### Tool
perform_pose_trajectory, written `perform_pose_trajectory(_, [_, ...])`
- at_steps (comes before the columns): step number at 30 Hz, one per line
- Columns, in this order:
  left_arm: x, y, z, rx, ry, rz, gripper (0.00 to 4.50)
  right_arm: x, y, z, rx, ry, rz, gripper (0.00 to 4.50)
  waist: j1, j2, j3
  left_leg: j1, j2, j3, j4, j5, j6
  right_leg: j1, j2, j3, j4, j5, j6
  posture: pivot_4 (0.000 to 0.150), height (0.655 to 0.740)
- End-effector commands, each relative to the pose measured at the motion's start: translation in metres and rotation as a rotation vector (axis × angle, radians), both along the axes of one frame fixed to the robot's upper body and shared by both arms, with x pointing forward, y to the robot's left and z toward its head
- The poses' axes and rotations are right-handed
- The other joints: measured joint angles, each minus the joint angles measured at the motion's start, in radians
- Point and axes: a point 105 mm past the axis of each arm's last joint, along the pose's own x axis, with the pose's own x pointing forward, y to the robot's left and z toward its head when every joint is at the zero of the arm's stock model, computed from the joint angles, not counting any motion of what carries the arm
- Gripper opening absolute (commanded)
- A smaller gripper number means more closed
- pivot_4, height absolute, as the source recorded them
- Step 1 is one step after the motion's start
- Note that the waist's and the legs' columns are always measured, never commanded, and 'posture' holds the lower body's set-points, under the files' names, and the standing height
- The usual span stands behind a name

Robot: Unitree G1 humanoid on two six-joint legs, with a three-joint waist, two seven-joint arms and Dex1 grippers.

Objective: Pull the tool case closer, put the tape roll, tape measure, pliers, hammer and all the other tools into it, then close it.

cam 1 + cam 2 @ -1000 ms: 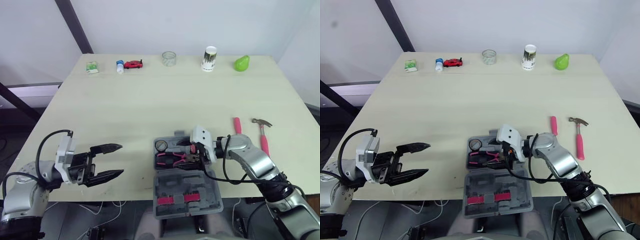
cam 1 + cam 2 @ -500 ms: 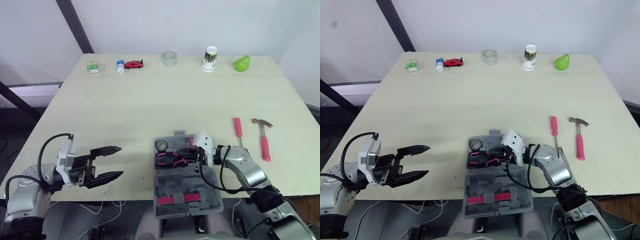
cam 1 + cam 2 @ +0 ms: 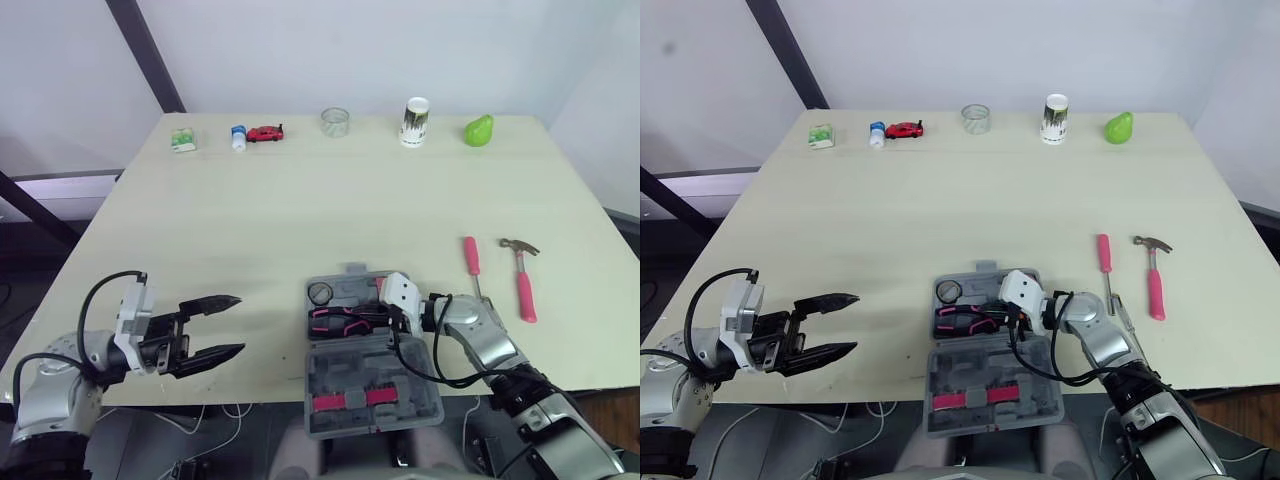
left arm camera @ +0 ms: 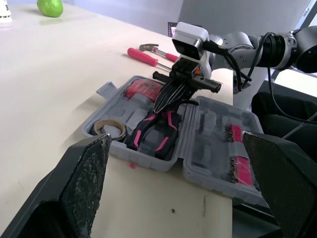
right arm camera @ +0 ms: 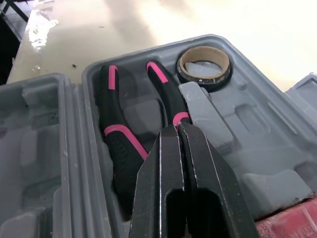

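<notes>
Seen between the wide-spread black fingers of the left gripper (image 4: 177, 141), an open grey plastic tool case (image 4: 214, 124) on a pale wooden table (image 4: 54, 74) holds a brown tape roll (image 4: 110, 130), pink-and-black pliers (image 4: 153, 133) and a red tape measure (image 4: 141, 89), while the right gripper (image 4: 166, 99), fingers pressed together, points down at the pliers.

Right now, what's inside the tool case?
In the tool case: a tape roll, black-and-pink pliers and a red tape measure. The shut right gripper covers the pliers' head, so that part cannot be seen.
</notes>
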Motion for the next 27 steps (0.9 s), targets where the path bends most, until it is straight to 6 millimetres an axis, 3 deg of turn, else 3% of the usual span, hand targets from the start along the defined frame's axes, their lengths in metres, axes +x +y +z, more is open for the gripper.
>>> perform_pose_trajectory(1, [-0.004,0.001,0.005,0.010,-0.024,-0.052,4.50,-0.029,-0.015,-0.071,-0.250,0.172,0.027,0.04,-0.003,-0.001,-0.004,0.001,0.000,0.000,0.000,0.000,0.000,0.000,0.000,0.000,0.000,0.000,0.000,0.150,0.7400])
perform_pose_trajectory(9, [-0.002,0.000,0.002,0.016,-0.023,-0.041,4.50,-0.050,-0.038,-0.122,-0.506,0.193,0.088,0.04,-0.018,-0.005,-0.039,0.035,0.003,0.002,-0.017,0.000,0.000,0.026,0.000,0.001,-0.004,-0.008,-0.012,0.150,0.7400])
perform_pose_trajectory(13, [-0.001,-0.002,0.000,0.014,-0.020,-0.039,4.50,-0.055,-0.041,-0.132,-0.573,0.154,0.134,0.04,-0.019,-0.002,-0.047,0.046,0.004,0.002,-0.023,0.000,0.000,0.032,0.001,0.002,-0.004,-0.012,-0.015,0.150,0.7400])
perform_pose_trajectory(19, [0.000,-0.007,-0.003,0.015,-0.006,-0.033,4.50,-0.062,-0.050,-0.142,-0.617,0.154,0.167,0.04,-0.019,0.003,-0.064,0.049,0.006,0.001,-0.028,0.000,0.000,0.033,-0.001,0.002,-0.004,-0.015,-0.017,0.150,0.7400])
perform_pose_trajectory(23, [0.004,-0.009,-0.006,0.023,0.010,-0.002,4.50,-0.039,-0.030,-0.113,-0.393,0.142,0.040,0.04,-0.019,0.006,-0.067,0.050,0.007,-0.002,-0.029,0.000,0.000,0.033,-0.002,0.003,-0.004,-0.017,-0.019,0.150,0.7400])
perform_pose_trajectory(27, [0.009,-0.011,-0.007,0.016,0.023,0.056,4.50,-0.005,-0.009,-0.051,-0.094,0.045,-0.072,0.04,-0.014,0.008,-0.058,0.047,0.007,-0.004,-0.030,0.000,0.000,0.032,-0.002,0.002,-0.004,-0.017,-0.020,0.150,0.7400])
